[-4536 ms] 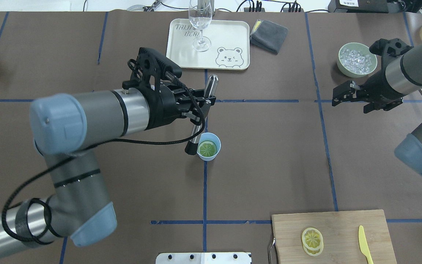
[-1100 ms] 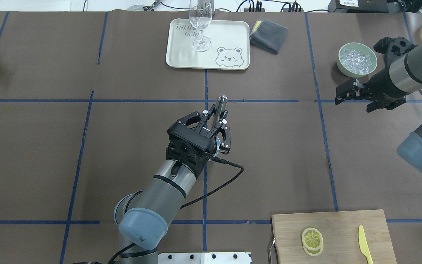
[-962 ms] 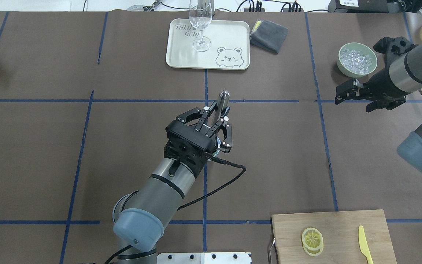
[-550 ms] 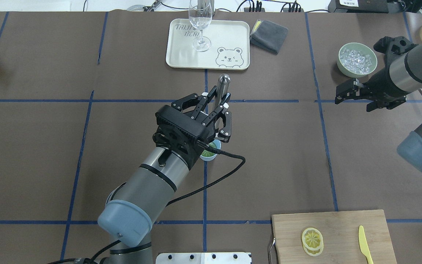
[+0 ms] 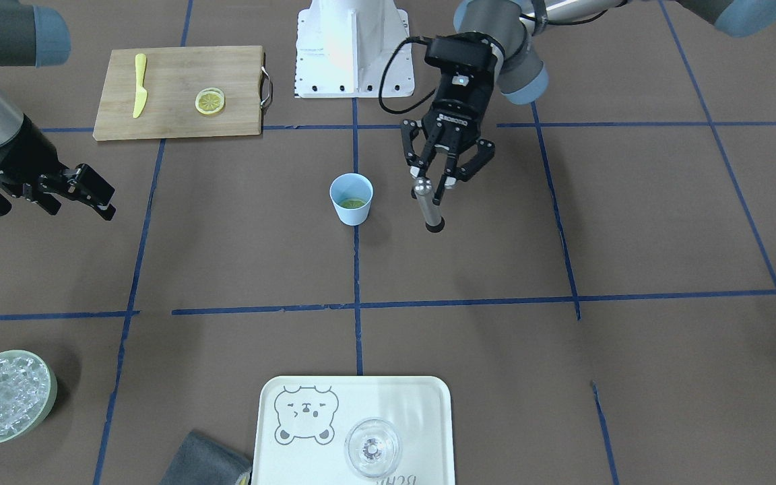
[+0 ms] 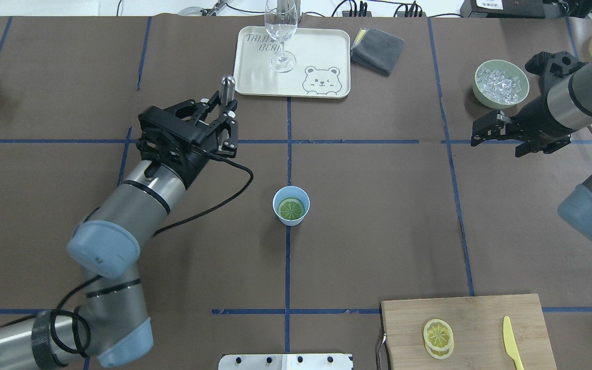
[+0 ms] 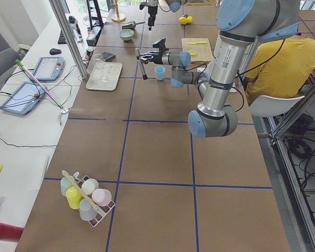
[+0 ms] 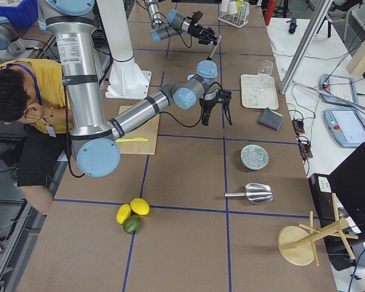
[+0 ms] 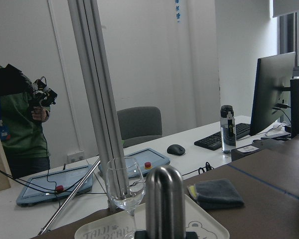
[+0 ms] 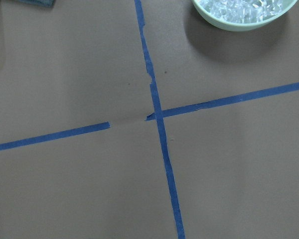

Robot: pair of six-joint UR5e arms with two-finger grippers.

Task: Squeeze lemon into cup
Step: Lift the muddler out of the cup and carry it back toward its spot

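The light-blue cup (image 6: 291,205) stands upright at the table's middle, also in the front view (image 5: 351,199). The lemon slice (image 6: 291,208) lies flat inside it and looks greenish. My left gripper (image 6: 220,107) is shut on a steel muddler (image 6: 226,88) and holds it in the air to the left of the cup and farther back, clear of it. In the front view the muddler (image 5: 430,207) hangs black tip down from that gripper (image 5: 434,183). My right gripper (image 6: 499,144) is open and empty at the far right, near the ice bowl.
A wooden board (image 6: 481,313) at the front right carries a second lemon slice (image 6: 437,335) and a yellow knife (image 6: 512,341). A cream tray (image 6: 321,51) with a wine glass (image 6: 280,36) stands at the back. A grey cloth (image 6: 376,50) and a green bowl of ice (image 6: 501,83) are nearby.
My left gripper, which held the muddler upright over the cup, has swung left and back with it. The cup and slice are uncovered. The right arm has barely moved.
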